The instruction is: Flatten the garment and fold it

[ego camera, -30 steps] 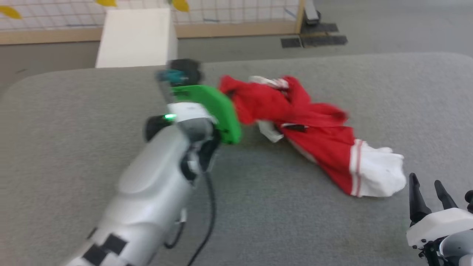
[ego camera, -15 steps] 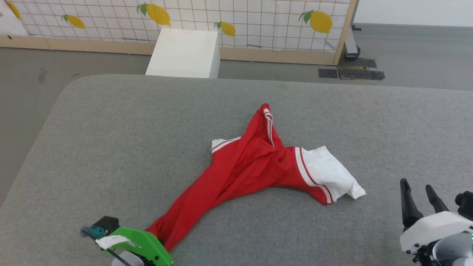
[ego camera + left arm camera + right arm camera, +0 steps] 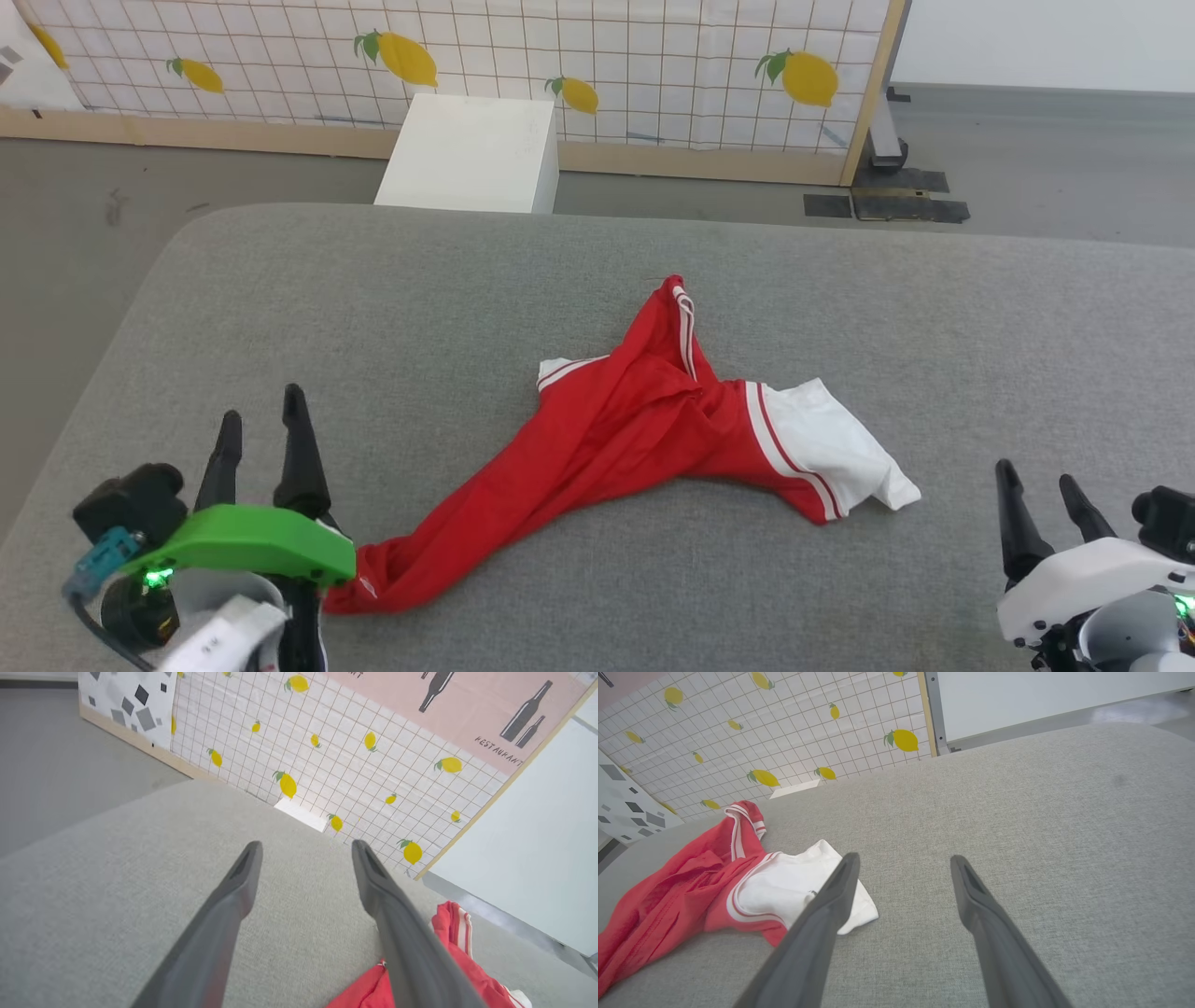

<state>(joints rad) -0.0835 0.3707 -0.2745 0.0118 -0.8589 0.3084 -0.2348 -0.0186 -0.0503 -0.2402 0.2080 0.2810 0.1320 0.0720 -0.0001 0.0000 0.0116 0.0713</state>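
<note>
Cloth, thin and limp, is what we are dealing with: the garment (image 3: 616, 439) lies near the middle of the grey counter (image 3: 373, 308), bunched and twisted into a red band. It runs from a striped trim (image 3: 684, 322) at its far point down to a narrow tail end (image 3: 373, 583) at the near left. A white sleeve (image 3: 831, 448) spills out on its right side. The left claw (image 3: 261, 403) stands just beside that tail end with its fingers spread wide and nothing between them. The right claw (image 3: 1035, 471) hovers near the white sleeve, equally wide and equally empty. We judge the shirt light, soft and a little slick, so it will drape, slide and crumple rather than hold a shape, and a one-point pull would only tighten the twist. We would take it at two edges well apart, the sleeve cuff and the tail end, pinching a single layer if possible. The tail end is probably the hem, though the twist hides that from us. Flattening is not yet done.
</note>
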